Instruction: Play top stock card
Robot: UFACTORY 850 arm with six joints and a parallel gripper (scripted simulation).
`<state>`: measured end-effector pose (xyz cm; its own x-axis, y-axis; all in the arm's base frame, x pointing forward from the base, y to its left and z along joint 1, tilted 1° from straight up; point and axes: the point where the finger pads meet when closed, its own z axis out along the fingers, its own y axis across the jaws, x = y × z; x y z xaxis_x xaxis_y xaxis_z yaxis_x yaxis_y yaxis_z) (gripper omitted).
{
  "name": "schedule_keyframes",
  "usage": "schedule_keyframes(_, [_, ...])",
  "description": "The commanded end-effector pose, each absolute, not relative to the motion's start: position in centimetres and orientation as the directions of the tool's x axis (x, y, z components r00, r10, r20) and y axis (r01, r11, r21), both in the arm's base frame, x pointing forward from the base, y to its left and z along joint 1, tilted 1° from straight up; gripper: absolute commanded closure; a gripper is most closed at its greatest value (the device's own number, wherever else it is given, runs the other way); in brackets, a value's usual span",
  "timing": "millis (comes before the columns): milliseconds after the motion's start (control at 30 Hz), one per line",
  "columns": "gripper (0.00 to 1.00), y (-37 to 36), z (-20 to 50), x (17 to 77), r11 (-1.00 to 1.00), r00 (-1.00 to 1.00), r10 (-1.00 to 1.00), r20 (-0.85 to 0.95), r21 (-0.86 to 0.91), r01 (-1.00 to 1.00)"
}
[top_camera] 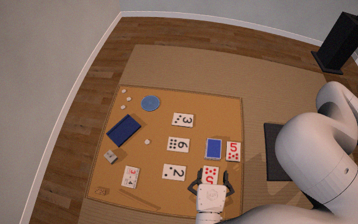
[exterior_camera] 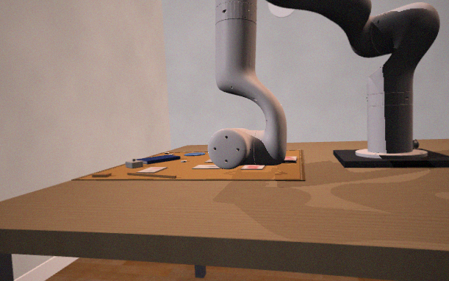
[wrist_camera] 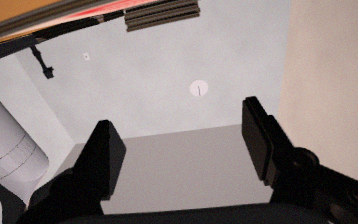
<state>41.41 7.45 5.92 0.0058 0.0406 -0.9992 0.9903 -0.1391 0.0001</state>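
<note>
Open cloth between the black three (top_camera: 182, 119) and the blue-backed stock (top_camera: 213, 149), a narrow gap between stock and right-hand red five (top_camera: 233, 151), lower red five (top_camera: 210, 174) between the spread gripper fingers (top_camera: 226, 177), navy box (top_camera: 123, 130) off on the left side
</note>
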Motion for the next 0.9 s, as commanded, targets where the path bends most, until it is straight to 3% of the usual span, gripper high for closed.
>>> schedule_keyframes(0, [0.00, 7.5, 6.0, 41.5, -0.139, 0.007, 0.041, -0.999, 0.001, 0.990])
schedule_keyframes(867, [0.00, 7.5, 11.8, 41.5, -0.139, 0.007, 0.041, -0.999, 0.001, 0.990])
